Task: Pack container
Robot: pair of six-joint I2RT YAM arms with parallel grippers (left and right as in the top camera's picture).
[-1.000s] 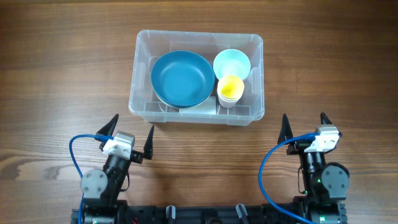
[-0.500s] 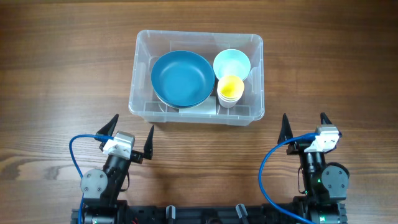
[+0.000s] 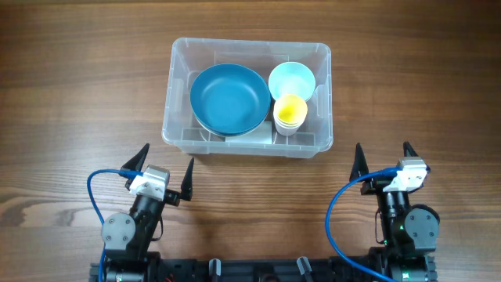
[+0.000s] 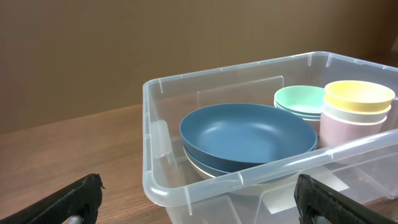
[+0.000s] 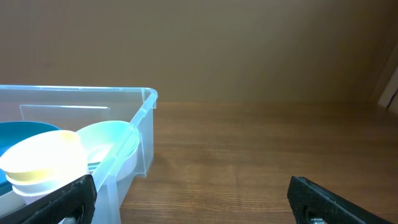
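The container [image 3: 247,146] sits at 12 o'clock on the table [image 3: 78,86]. I think it is light, stiff and slippery plastic, so I would take it by the rim on its short sides. Inside, a blue bowl [image 3: 228,98] lies at 9 o'clock, with a pale green bowl [image 3: 291,78] and a yellow cup [image 3: 290,108] at 3 o'clock. My left gripper [image 3: 169,154] and right gripper [image 3: 383,147] are both open and empty, well apart from it.

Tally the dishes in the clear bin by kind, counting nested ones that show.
Wide bowls: 2, a blue bowl on a pale bowl
Mint bowls: 2, nested, judging by their rims
Cups: 3, yellow cup on cream cup on pink cup
Total: 7 in the container
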